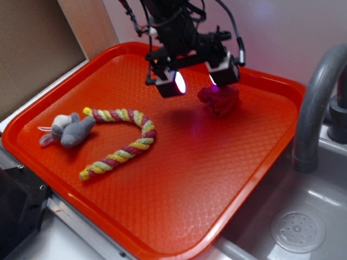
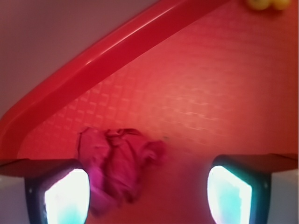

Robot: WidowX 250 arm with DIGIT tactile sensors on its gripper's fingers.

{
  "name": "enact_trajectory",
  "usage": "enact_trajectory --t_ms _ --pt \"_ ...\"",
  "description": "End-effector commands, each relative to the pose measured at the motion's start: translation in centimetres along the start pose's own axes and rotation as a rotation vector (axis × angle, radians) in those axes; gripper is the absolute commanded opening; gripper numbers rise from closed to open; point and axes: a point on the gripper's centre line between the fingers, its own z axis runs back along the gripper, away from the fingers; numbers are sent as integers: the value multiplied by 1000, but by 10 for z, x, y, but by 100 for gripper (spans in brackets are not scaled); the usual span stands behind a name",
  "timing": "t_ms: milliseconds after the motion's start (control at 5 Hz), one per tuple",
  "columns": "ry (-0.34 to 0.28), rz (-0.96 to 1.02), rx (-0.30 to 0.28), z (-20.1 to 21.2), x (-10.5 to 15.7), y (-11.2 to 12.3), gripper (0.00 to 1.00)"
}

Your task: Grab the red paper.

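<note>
A: Where's the hand and how does it stand?

B: It hangs over the far part of the orange-red tray, spread wide and holding nothing. In the wrist view its two lit fingertips sit far apart at the bottom corners.

A: And the red paper?

B: Crumpled, dark red, lying on the tray just beside one fingertip. The wrist view shows the paper close against the left-of-frame fingertip and off centre in the gap, with bare tray between it and the other one.

A: What else is on the tray?

B: A striped rope toy curves across the middle, well apart from the paper. A grey plush animal lies at the rope's far end. Beyond the tray's right edge are a grey faucet and a sink.
</note>
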Motion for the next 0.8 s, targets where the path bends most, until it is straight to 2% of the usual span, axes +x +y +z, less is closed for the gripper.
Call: enact_trajectory --t_ms 0,200,400,600 --pt "-13 -117 -48 -9 -1 -29 100" --pt "13 -136 -25 -22 -5 -30 100" --pt "-1 -125 2 -25 -4 -29 34" --pt "-17 -98 27 -20 -1 -26 0"
